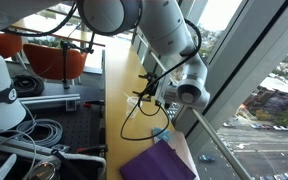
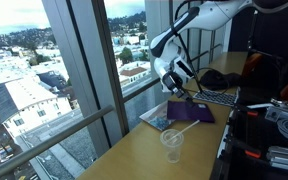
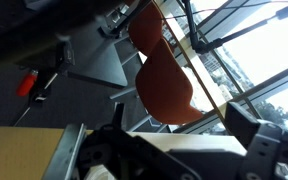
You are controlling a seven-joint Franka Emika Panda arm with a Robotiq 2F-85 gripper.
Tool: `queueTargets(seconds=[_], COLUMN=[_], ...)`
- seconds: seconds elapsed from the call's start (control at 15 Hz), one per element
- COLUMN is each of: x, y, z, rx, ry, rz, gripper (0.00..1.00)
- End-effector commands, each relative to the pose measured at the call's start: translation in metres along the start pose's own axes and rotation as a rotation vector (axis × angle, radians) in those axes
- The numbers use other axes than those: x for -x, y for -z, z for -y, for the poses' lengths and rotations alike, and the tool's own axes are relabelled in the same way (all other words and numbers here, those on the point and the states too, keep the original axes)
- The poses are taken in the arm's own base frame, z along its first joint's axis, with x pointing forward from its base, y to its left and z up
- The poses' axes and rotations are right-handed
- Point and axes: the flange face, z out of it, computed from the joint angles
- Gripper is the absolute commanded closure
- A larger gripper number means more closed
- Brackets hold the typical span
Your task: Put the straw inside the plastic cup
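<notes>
In an exterior view, the gripper [image 1: 142, 96] hangs over the wooden table [image 1: 122, 75], with a purple mat [image 1: 160, 161] below the jaws. The fingers are dark and small, and they are fully open.

In an exterior view, the plastic cup [image 2: 172, 148], clear and flaring toward its rim, stands upright well below the jaws and apart from them. The thin whitish straw [image 2: 183, 130] leans inside it. This view shows both, and the jaws touch neither.

The wrist view shows an orange chair [image 3: 164, 75] beyond the blurred jaws, which are fully open.
</notes>
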Motion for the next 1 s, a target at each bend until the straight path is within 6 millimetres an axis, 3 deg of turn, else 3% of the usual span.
queueTargets(seconds=[0.0,0.2,0.4,0.53,0.6,0.93], x=[0.067,0.109,0.129,0.127,0.121,0.086], y=[-0.004,-0.013,-0.032,-0.049,-0.055,-0.081], z=[0.049,0.086,0.095,0.09,0.082,0.077], rx=[0.159,0.305,0.466,0.581,0.5,0.565], ry=[0.094,0.161,0.201,0.193,0.074,-0.132], rz=[0.069,0.107,0.134,0.175,0.037,-0.118], gripper=[0.0,0.0,0.0,0.0,0.0,0.0])
